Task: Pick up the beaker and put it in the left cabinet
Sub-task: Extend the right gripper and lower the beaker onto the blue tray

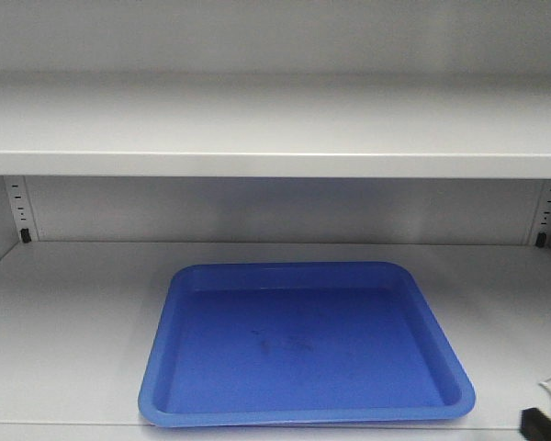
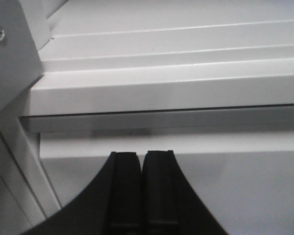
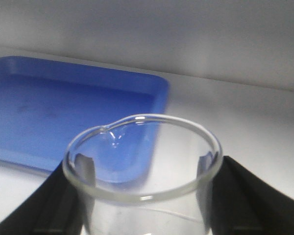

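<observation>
- Gripping the beaker with the right gripper, clamped by one dark finger on each opposite side of the glass wall, just below the rim.
- Held upright, with the pouring lip turned toward the blue tray.
- Positioned inside the left cabinet, over the lower shelf, just beside the right edge of the blue tray and outside it.
- Not resting on the shelf but held above it.
- Found the blue tray lying flat near the front of the lower shelf, below the upper shelf.
- Noted slotted strips at both back corners of the cabinet.
- Found the left gripper fully clenched, pads pressed together, facing stepped pale grey metal edges.
</observation>
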Robot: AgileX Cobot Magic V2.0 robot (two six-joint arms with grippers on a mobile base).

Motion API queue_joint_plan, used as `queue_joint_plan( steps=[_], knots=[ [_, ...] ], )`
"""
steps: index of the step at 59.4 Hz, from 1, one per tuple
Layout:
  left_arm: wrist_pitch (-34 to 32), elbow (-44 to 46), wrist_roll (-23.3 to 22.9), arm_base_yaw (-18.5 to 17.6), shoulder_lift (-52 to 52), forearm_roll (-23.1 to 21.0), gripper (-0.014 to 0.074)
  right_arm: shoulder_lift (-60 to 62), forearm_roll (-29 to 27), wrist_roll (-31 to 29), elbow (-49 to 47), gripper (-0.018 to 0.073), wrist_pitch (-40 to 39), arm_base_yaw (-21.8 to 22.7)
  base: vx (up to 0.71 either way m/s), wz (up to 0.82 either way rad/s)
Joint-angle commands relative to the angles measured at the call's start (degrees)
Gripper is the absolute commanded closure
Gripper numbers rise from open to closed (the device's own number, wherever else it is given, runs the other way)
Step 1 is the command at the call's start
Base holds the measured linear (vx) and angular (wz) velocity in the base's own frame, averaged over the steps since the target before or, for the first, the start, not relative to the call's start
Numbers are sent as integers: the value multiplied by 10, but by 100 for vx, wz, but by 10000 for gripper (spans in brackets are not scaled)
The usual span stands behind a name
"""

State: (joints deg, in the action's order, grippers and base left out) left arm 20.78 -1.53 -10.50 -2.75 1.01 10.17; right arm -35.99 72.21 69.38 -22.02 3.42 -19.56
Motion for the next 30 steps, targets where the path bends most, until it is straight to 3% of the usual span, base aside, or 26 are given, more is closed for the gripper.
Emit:
queue_joint_plan(
  steps=[1,15,30],
  knots=[
    [-43,9,-2,-3,6,2,593,-44,23,-2,-30,563,-85,2,0,0],
    [-43,9,-2,-3,6,2,593,-220,23,-7,-149,563,-131,2,0,0],
    [-43,9,-2,-3,6,2,593,-413,21,-29,-315,563,-235,2,0,0]
  ],
)
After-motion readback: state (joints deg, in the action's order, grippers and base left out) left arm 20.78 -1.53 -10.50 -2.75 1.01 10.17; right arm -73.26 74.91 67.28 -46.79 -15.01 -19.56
